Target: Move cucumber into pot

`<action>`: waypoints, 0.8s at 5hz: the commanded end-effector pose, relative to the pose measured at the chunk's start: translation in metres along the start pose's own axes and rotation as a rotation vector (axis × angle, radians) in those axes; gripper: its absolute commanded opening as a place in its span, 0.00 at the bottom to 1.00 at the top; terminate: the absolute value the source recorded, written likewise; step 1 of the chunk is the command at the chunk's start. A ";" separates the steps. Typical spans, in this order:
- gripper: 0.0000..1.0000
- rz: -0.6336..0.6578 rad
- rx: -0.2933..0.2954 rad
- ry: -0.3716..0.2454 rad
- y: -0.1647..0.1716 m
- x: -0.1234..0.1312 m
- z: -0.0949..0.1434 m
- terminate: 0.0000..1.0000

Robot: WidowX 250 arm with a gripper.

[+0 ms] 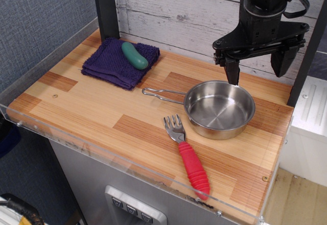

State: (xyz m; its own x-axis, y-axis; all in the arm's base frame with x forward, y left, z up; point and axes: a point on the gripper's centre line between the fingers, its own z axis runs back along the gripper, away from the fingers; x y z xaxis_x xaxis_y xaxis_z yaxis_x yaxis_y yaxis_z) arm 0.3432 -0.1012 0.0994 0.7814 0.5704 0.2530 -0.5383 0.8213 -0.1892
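The teal-green cucumber lies on a folded purple cloth at the back left of the wooden table. The shiny steel pot sits right of centre, empty, its wire handle pointing left toward the cloth. My black gripper hangs above the pot's far rim at the back right, open, with nothing between its two fingers. It is far from the cucumber.
A fork with a red handle lies in front of the pot, tines toward the pot. A black post stands behind the cloth. A clear plastic lip runs along the table's front edge. A whitewashed plank wall closes the back.
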 end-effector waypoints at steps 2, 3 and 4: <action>1.00 0.077 -0.003 -0.016 0.012 0.017 0.000 0.00; 1.00 0.150 0.008 -0.027 0.029 0.036 -0.002 0.00; 1.00 0.216 0.013 -0.042 0.050 0.052 -0.004 0.00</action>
State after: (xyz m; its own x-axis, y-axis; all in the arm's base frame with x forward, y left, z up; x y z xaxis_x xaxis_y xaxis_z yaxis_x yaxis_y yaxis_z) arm 0.3574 -0.0305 0.0867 0.6410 0.7335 0.2259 -0.7059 0.6790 -0.2016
